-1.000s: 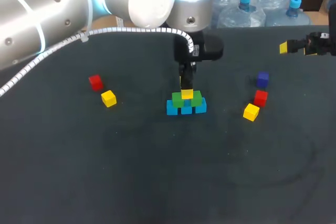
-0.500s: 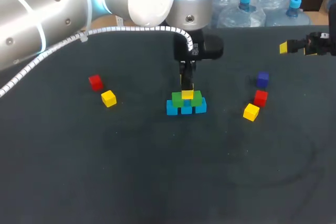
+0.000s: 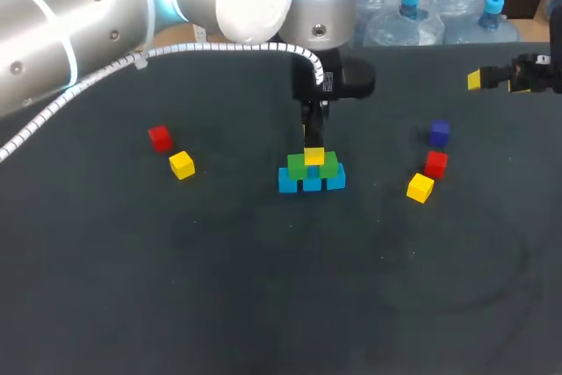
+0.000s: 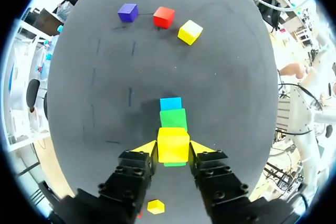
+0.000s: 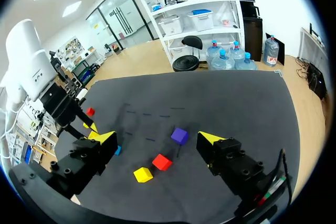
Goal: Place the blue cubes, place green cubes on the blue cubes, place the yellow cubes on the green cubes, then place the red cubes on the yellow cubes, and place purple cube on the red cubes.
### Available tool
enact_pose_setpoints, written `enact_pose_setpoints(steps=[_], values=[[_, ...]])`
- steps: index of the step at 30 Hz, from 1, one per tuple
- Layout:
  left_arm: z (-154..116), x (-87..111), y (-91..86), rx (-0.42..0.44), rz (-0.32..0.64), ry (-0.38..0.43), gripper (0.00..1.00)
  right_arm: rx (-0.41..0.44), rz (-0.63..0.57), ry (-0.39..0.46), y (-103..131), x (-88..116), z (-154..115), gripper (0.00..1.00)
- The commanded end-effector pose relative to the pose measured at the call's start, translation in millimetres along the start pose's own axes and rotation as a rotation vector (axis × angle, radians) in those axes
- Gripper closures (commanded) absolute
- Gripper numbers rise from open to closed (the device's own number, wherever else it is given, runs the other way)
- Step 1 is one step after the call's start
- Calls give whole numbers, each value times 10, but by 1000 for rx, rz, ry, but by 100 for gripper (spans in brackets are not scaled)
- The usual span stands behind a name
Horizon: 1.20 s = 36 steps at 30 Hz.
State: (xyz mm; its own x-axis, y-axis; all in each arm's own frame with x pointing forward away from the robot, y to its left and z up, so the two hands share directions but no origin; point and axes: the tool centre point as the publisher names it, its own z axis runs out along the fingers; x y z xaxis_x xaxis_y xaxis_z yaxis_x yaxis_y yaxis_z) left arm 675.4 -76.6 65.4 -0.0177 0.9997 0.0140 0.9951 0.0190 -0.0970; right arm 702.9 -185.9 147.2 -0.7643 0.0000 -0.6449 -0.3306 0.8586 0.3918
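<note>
Gripping a yellow cube (image 4: 173, 142) from both sides, my left pincer (image 4: 174, 149) holds it atop the green cubes (image 3: 312, 165), which sit on the blue cubes (image 3: 312, 181) mid-surface (image 3: 263, 287). My right pincer (image 5: 157, 139) hangs released at the far right edge; the purple cube (image 5: 179, 135), a red cube (image 5: 161, 161) and a loose yellow cube (image 5: 143, 174) lie ahead of it.

Dark table (image 3: 263, 305) with scattered cubes (image 3: 182, 165)

Matt table (image 3: 263, 287), seemingly plastic purple cube (image 3: 439, 133)
</note>
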Motion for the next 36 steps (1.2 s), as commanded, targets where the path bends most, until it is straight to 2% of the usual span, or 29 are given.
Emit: enact_pose_setpoints(steps=[1,14,16,18,21,36], values=[[-13,-13,0,-3,7,6,66,5,1,0,10,3,-11,0],[-26,8,-19,-9,9,16,75,5,1,0,10,3,-11,0],[-28,11,-20,-10,7,18,77,5,1,0,10,3,-11,0],[-31,14,-22,-12,5,18,86,5,1,0,10,3,-11,0],[-33,14,-28,-12,3,18,81,5,1,0,10,3,-11,0],[8,6,-55,-1,-8,11,80,5,1,0,10,3,-11,0]])
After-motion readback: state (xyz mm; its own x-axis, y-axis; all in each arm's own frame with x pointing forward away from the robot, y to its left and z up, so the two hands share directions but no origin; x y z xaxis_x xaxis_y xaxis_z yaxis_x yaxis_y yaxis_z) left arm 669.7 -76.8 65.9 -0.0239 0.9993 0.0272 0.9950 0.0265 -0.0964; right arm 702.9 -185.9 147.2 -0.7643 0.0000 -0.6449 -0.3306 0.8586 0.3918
